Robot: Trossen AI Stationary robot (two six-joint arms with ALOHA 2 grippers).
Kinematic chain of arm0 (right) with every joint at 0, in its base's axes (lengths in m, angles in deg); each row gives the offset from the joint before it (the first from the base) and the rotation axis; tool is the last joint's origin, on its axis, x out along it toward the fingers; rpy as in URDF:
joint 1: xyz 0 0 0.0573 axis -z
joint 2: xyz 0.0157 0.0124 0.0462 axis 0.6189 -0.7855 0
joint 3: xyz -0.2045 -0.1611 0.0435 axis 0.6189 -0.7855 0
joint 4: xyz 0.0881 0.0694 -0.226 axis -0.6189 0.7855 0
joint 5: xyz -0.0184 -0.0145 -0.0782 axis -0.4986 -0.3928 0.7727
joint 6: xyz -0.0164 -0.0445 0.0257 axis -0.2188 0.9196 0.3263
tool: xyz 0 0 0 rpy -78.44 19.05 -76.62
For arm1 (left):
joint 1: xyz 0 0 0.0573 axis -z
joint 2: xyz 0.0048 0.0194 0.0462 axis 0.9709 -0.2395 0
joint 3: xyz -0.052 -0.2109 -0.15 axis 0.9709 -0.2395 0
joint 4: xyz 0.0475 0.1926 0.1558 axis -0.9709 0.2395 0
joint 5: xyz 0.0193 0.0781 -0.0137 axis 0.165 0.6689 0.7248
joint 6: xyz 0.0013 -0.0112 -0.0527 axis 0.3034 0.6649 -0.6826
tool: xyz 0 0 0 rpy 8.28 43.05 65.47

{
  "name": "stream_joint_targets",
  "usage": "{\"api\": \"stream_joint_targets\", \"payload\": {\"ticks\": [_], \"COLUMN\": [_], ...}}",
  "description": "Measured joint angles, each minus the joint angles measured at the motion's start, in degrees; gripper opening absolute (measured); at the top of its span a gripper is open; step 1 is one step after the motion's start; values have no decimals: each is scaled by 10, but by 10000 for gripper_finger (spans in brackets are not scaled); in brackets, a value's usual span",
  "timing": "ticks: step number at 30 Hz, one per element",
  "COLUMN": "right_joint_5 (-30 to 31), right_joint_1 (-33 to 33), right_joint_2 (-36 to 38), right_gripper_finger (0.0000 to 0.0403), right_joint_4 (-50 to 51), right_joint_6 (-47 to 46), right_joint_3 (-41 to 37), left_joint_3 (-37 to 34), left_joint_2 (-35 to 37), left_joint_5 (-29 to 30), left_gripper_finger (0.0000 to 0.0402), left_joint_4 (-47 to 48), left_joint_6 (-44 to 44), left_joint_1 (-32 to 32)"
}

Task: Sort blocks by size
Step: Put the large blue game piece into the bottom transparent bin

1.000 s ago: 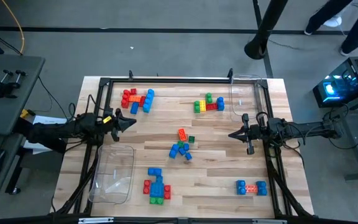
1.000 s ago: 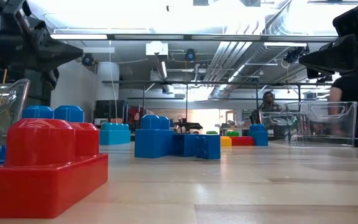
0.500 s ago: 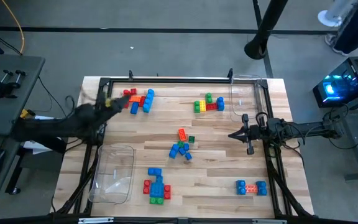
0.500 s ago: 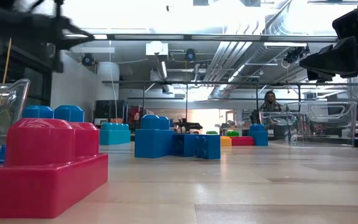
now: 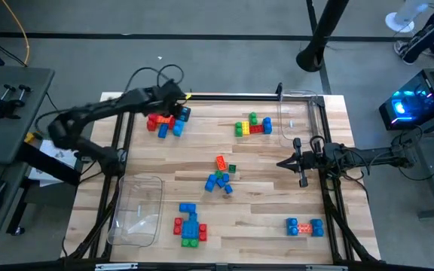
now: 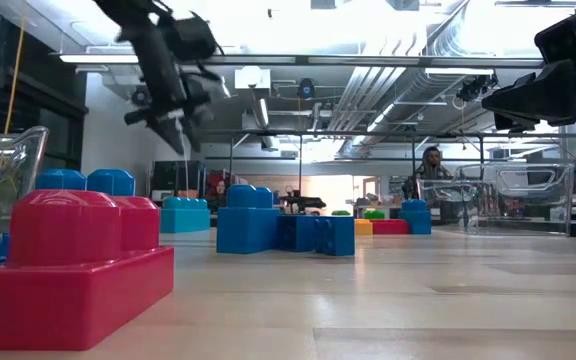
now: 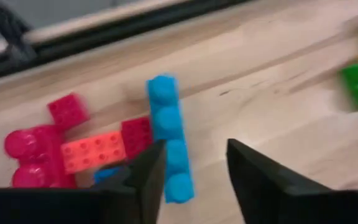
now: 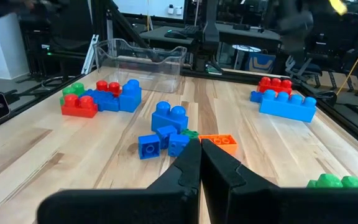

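The blocks lie in several clusters on the wooden table. The far-left cluster has a long blue brick (image 7: 169, 134), an orange brick (image 7: 92, 152) and red bricks (image 7: 27, 149). My left gripper (image 7: 194, 177) hangs open above this cluster (image 5: 168, 120), well clear of the table in the low view (image 6: 173, 110), with the blue brick's near end showing between its fingers. My right gripper (image 5: 281, 162) waits shut at the table's right side, its fingertips (image 8: 201, 155) pointing toward the centre cluster (image 5: 221, 177).
Other block clusters lie at the far right (image 5: 253, 126), near middle (image 5: 189, 224) and near right (image 5: 305, 226). One clear tub (image 5: 136, 209) stands at the near left, another (image 5: 296, 113) at the far right. A black frame rail (image 5: 202, 96) runs along the far edge.
My left arm has swung fast from the middle of the table's left edge toward the far edge. It has reached out over the far-left block cluster and tipped its gripper downward. The blocks have not moved.
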Motion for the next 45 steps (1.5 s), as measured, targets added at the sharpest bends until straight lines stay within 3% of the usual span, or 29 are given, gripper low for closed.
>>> {"api": "stream_joint_targets", "payload": {"ticks": [8,25,29,35,45], "right_joint_5": [0,0,0,0,0], "right_joint_1": [0,0,0,0,0], "right_joint_2": [0,0,0,0,0], "right_gripper_finger": [1,1,1,1,1], "right_joint_4": [0,0,0,0,0], "right_joint_6": [0,0,0,0,0], "right_joint_3": [0,0,0,0,0], "left_joint_3": [28,33,31,29,59], "left_joint_2": [-126,-227,-221,-207,-177], "left_joint_5": [-36,-55,-55,-58,-45], "left_gripper_finger": [250,251,218,91,84], "left_joint_4": [-3,-28,-34,-33,-17], "left_joint_6": [-60,-47,-40,-23,40], "left_joint_1": [-16,-37,-29,-26,-18]}}
